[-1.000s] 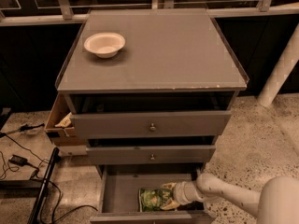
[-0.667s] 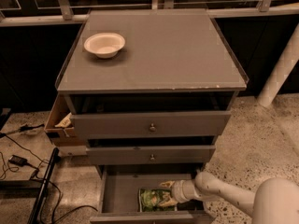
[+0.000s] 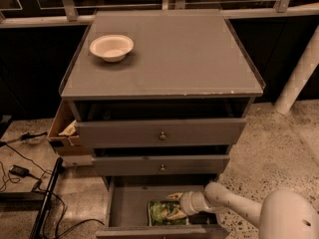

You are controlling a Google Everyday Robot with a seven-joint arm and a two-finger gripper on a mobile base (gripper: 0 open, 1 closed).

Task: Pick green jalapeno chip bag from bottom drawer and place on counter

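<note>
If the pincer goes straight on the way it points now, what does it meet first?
The pincer points left inside the bottom drawer. First in its line is the green bag, right in front of it; whether the two touch is unclear. Beyond the bag lies the drawer's left wall.

A white bowl [image 3: 111, 47], black floor cables [image 3: 20, 171] and a pale post [image 3: 299, 73] show.

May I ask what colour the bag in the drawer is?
The bag is green with pale print, in the camera view; the gripper is at its right edge.
</note>
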